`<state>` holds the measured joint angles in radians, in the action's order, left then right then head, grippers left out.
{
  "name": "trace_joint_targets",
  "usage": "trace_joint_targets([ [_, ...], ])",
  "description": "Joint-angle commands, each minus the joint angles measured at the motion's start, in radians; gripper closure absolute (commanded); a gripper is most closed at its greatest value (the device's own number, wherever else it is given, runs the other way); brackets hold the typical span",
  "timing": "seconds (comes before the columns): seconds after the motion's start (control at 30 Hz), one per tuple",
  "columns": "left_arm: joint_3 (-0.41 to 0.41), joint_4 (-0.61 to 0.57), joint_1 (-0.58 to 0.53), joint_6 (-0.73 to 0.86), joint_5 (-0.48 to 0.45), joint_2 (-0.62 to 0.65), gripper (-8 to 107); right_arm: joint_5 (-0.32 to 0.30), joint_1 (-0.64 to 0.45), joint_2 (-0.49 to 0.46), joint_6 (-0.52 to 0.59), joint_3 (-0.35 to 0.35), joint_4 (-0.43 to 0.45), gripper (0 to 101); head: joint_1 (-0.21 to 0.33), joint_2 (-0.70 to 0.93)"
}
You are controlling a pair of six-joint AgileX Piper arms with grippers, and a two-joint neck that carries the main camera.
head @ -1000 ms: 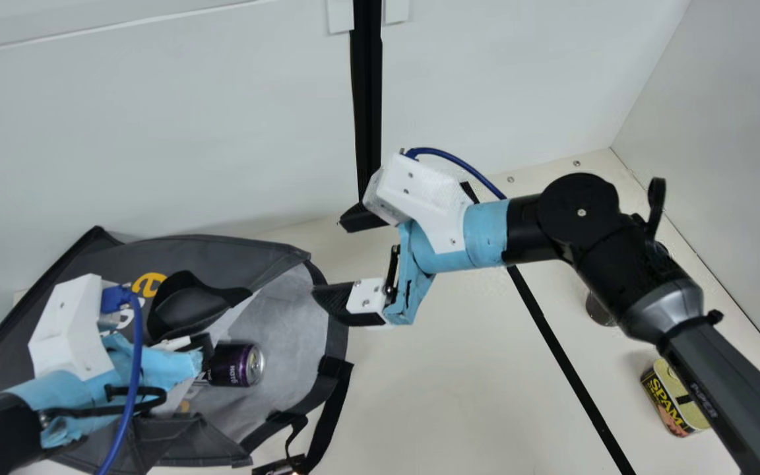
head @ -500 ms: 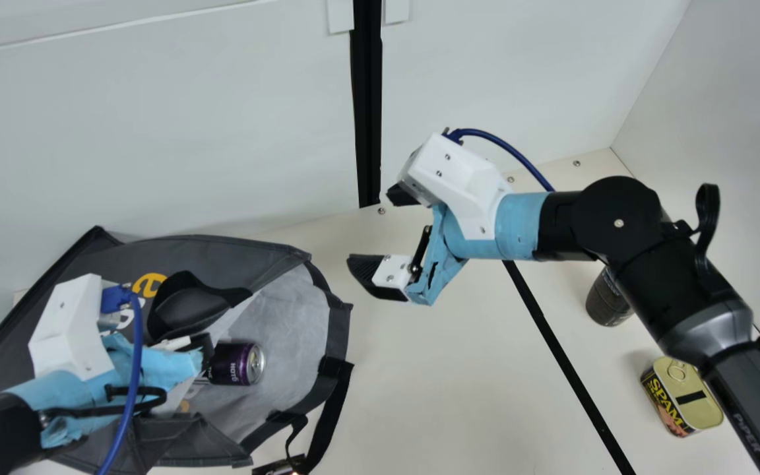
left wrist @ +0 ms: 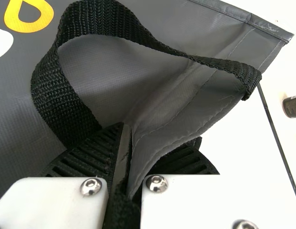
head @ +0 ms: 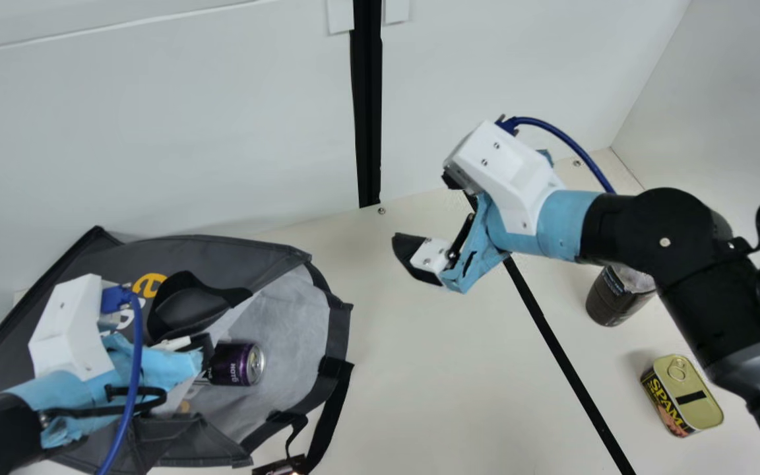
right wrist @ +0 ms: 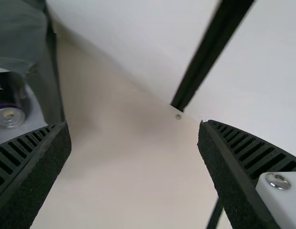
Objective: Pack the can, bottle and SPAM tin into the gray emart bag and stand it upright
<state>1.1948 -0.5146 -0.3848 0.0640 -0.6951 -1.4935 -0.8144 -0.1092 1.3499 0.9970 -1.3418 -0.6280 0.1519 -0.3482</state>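
The gray bag (head: 221,247) lies on its side at the left, mouth towards the table's middle, with the purple can (head: 238,363) lying inside. My left gripper (head: 203,349) is at the bag's mouth; in the left wrist view, the left gripper (left wrist: 126,162) is shut on the bag's edge beside the black handle. Above the middle of the table, my right gripper (head: 423,221) stands open and holds nothing; the right wrist view shows the right gripper (right wrist: 136,138) with fingers wide apart. The dark bottle (head: 607,300) stands at the right, partly behind my right arm. Nearer the front is the SPAM tin (head: 682,396).
A black strip (head: 568,366) runs across the table between the bag and the tin. White walls (head: 175,132) rise behind and at the right. A black strap (head: 330,412) trails from the bag's mouth, with a small dark object at the front edge.
My right arm has moved away from the bag towards the right, its gripper still open, uncovering more of the bottle and tin. My left arm has kept still.
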Motion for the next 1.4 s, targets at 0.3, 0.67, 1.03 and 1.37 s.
trace_joint_targets([
  [0.3,0.000,0.000,0.000,0.000,0.000,0.000,107,0.028,-0.062,-0.062,-0.155,0.009,0.192,6,0.023,-0.001],
  [0.67,0.000,0.000,0.000,0.000,0.000,0.000,107,0.011,-0.128,-0.109,-0.305,-0.017,0.356,6,0.023,-0.001],
  [1.03,0.000,0.000,0.000,0.000,0.000,0.000,107,-0.051,-0.176,-0.153,-0.471,-0.054,0.506,6,0.023,-0.001],
  [1.37,0.000,0.000,0.000,0.000,0.000,0.000,107,-0.132,-0.209,-0.191,-0.605,-0.090,0.612,6,0.023,-0.001],
])
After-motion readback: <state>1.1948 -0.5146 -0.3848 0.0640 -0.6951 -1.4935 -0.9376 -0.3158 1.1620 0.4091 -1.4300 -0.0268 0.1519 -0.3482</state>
